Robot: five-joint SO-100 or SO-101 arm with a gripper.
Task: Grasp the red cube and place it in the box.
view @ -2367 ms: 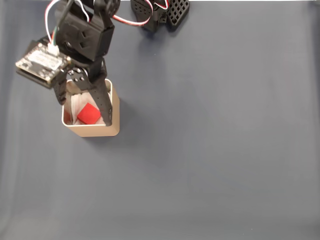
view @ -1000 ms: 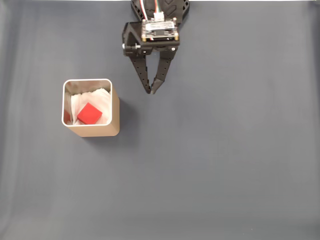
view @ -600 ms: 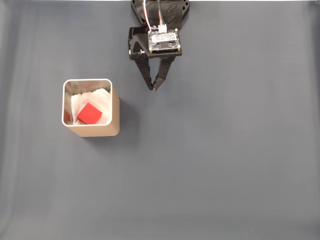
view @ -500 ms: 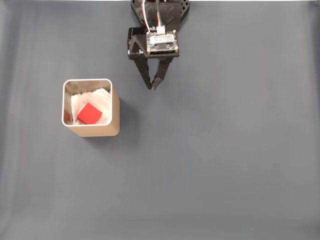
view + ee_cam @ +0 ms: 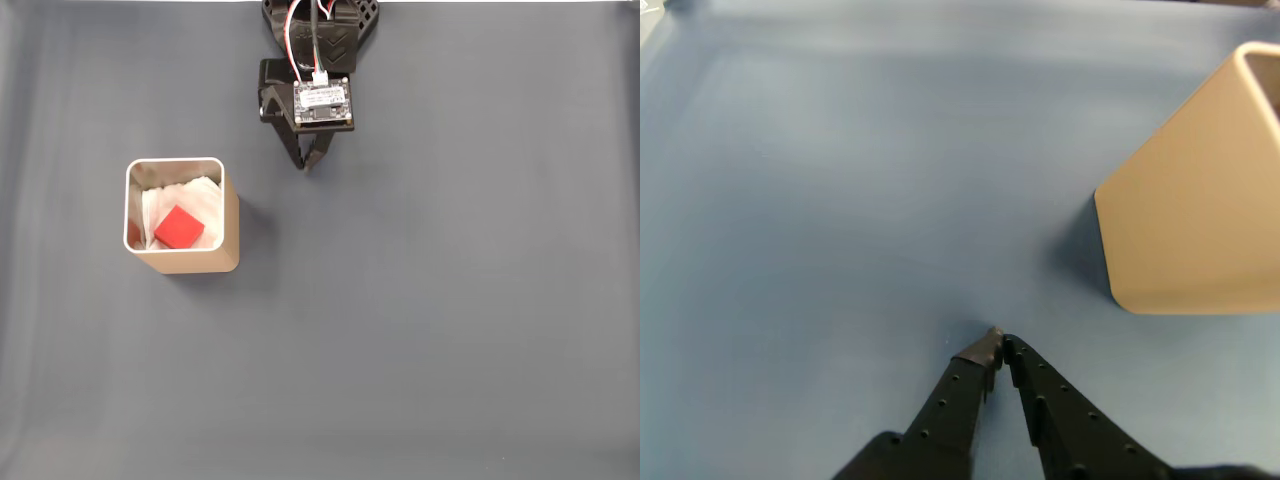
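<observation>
Grey table (image 5: 450,330): cube (image 5: 180,227) inside box (image 5: 183,262); gripper (image 5: 305,166) well apart, fingers pressed together, empty.

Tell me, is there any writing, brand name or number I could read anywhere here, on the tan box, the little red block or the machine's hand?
No text can be read in either view.
The box: plain tan walls, no label.
The red cube: plain faces, no marks.
The circuit board above the hand: it carries tiny markings, too small and blurred to read.
The grey table cover: no print.
</observation>
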